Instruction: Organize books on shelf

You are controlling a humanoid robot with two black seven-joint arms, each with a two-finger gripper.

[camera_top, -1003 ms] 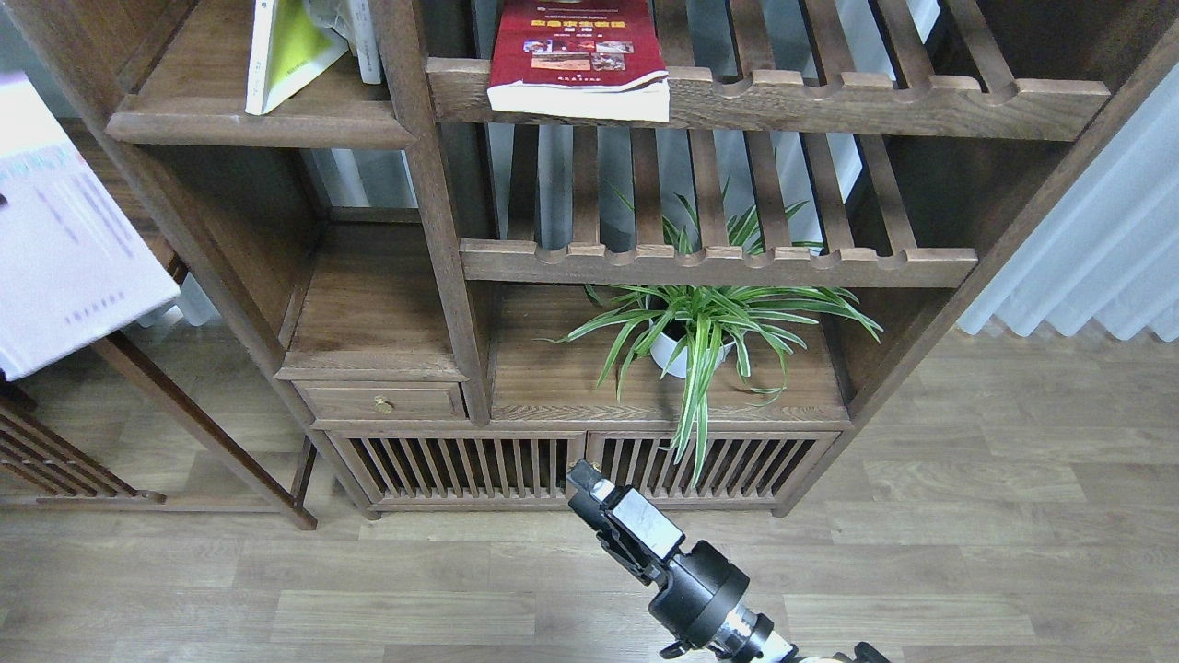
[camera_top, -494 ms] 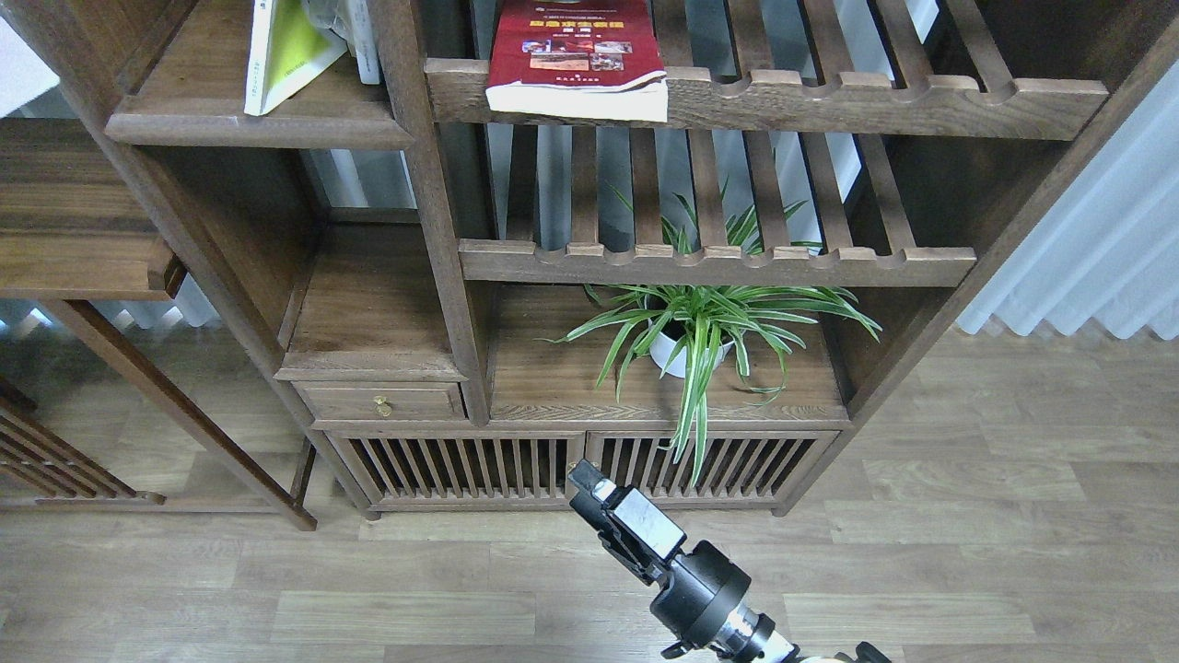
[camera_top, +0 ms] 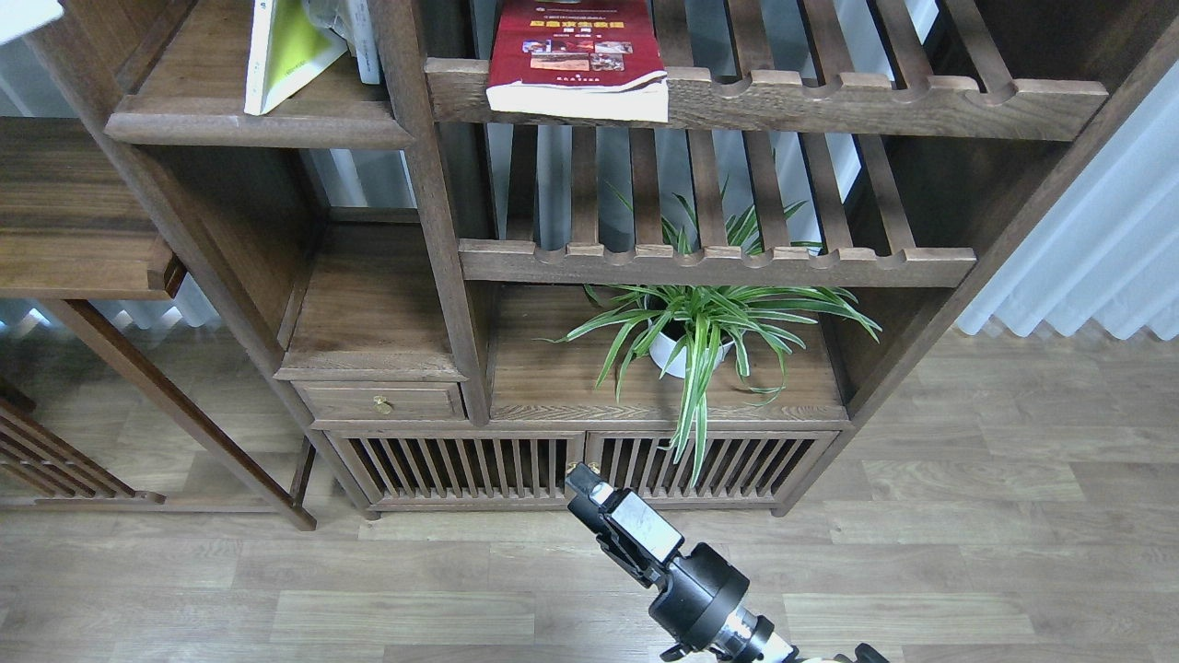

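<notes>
At the far left top corner a small pale corner of a white book (camera_top: 23, 14) is seen, cut off by the edge, so that what holds it cannot be told. Below it a side table (camera_top: 74, 221) of dark wood stands to the left of the bookcase. To the right of that, the solid flat shelf (camera_top: 262, 115) with the thick moulded front edge is found at upper left, and on it a yellow-green book (camera_top: 281, 51) is stood upright and tilted, its pale page edge turned toward the viewer; pale items behind it are seen just beside it but cannot be made out. Lower down, a small drawer (camera_top: 382, 402) with a brass knob is set under a flat board. Further right, a dark red book (camera_top: 578, 60) with small photos is laid flat on the upper slatted shelf (camera_top: 829, 101), its near edge overhanging the notched front rail. Beneath the lower slatted shelf a potted plant (camera_top: 705, 322) in a white pot is placed on the wide board, its long striped leaves spilling over the front. Near the bottom middle, the right gripper (camera_top: 589, 483) is held low in front of the slatted cabinet doors, well apart from every book; its fingers are seen end-on and dark, so whether they are apart or together cannot be told. The wooden floor (camera_top: 967, 552) is spread across the right, with pale curtains (camera_top: 1105, 267) beyond.
</notes>
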